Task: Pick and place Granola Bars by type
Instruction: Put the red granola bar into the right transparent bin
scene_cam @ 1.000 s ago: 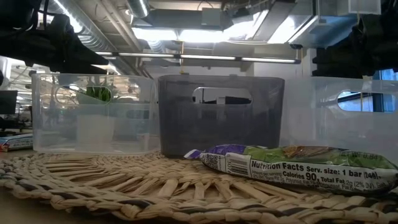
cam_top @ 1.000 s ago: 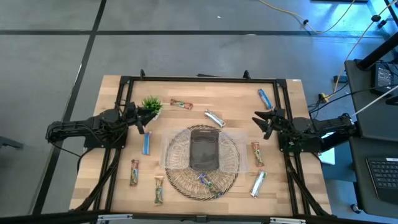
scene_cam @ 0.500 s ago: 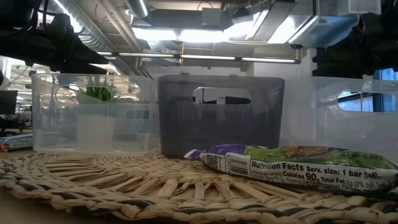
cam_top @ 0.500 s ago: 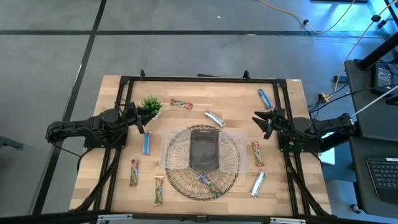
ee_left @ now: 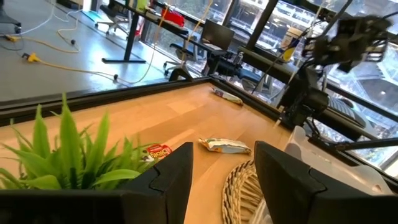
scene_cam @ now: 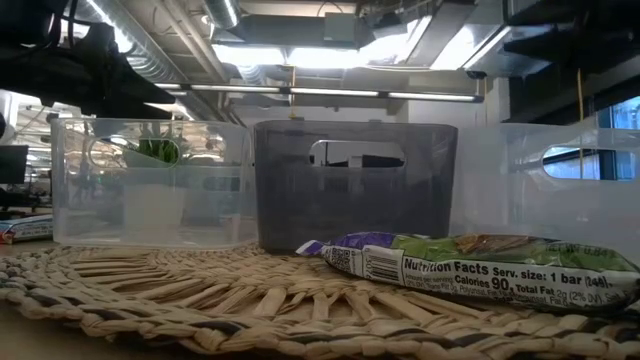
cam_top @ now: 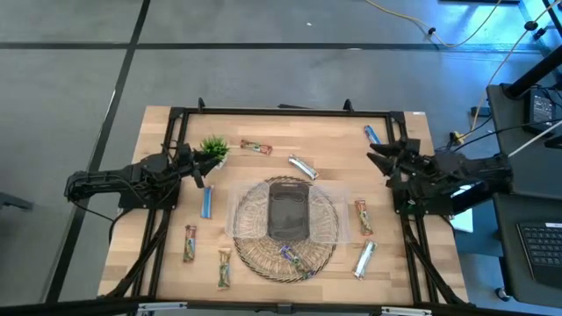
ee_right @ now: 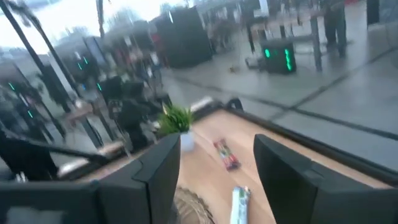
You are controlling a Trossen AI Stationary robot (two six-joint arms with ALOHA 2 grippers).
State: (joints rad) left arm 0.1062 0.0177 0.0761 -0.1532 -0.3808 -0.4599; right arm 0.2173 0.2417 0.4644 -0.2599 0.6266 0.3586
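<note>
Right jaws (cam_top: 383,155) half open, empty, at 3 o'clock near blue bar (cam_top: 374,137); left jaws (cam_top: 198,167) parted, empty, at 9.

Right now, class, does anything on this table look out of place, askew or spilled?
Yes: the granola bars lie scattered at odd angles around the woven mat, unsorted. One purple-and-green bar rests on the mat, outside the clear compartment tray. Nothing looks damaged.

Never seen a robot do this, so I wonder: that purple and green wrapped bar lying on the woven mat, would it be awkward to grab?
Probably a little. The purple and green bar lies flat on the woven mat, so fingers must get under or pinch its edges. Its glossy, crinkled wrapper looks slippery. It seems thin and light, unlikely to roll.
</note>
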